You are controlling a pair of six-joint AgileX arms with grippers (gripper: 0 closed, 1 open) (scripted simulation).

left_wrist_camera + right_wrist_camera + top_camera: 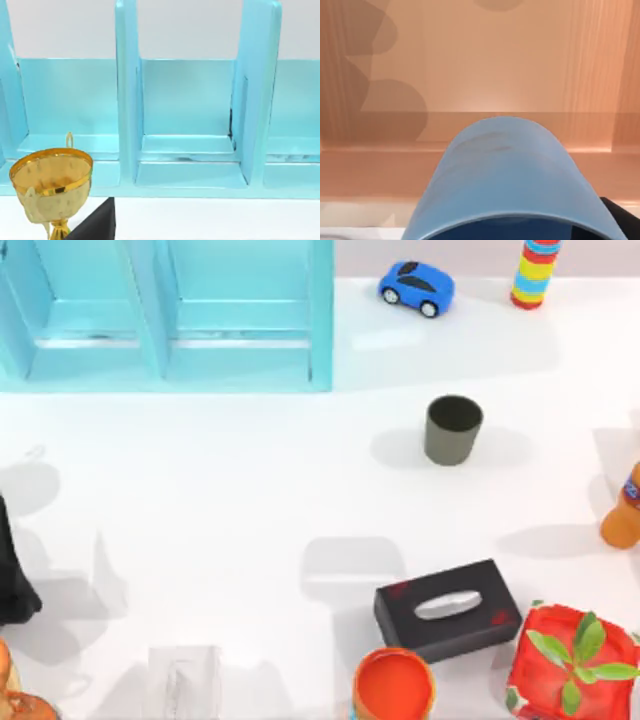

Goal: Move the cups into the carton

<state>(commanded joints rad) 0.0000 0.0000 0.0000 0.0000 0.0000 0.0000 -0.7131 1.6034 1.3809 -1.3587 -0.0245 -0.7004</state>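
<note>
Dark grey-olive cup [453, 429] upright on the white table [230, 500], right of the turquoise carton [165, 315], blue cup [507, 185] close under my right wrist camera before a wooden surface (grip state I cannot tell), left arm [15, 580] at the table's left edge.

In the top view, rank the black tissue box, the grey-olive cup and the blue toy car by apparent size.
1. black tissue box
2. blue toy car and grey-olive cup: these two look alike in size, so I leave them unranked.
</note>
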